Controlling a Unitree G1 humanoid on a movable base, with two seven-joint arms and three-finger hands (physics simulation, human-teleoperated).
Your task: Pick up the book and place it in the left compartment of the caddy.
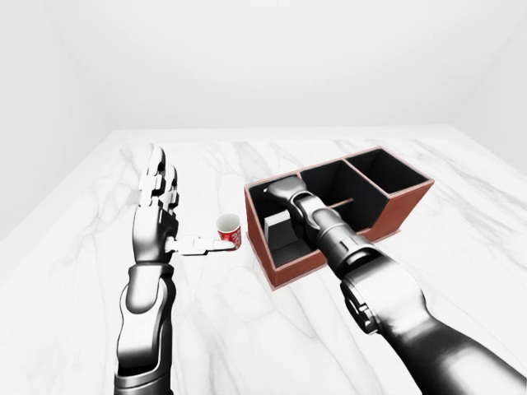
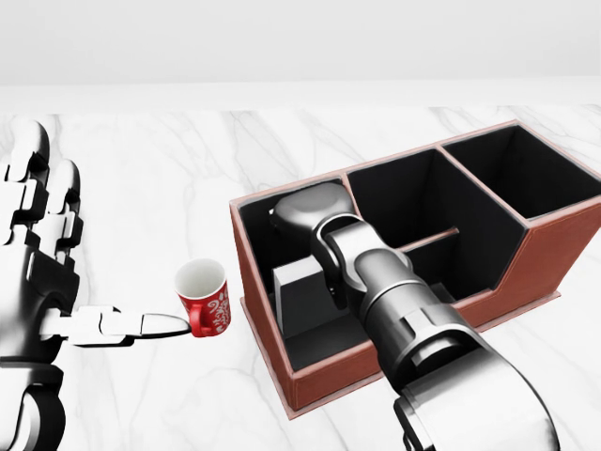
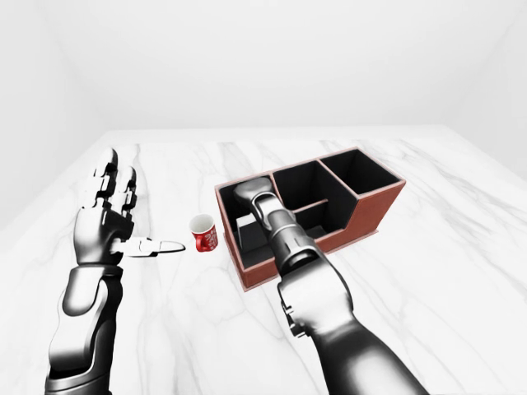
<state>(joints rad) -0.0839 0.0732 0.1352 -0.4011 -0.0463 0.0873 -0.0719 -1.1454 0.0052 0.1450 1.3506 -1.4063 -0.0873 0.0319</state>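
Marble top; book inside caddy.

The book is a dark, flat slab with a paler grey upper edge, standing tilted inside the left compartment of the caddy, just below and beside the right hand, which reaches down into that same compartment; whether the fingers touch it cannot be told. The caddy is a long reddish-brown box with a black lining, split into three main compartments by upright dividers, with a lower step along its near wall. It sits flat on the white marble top, angled so that its far end rises toward the upper right of the head view, away from the hand.
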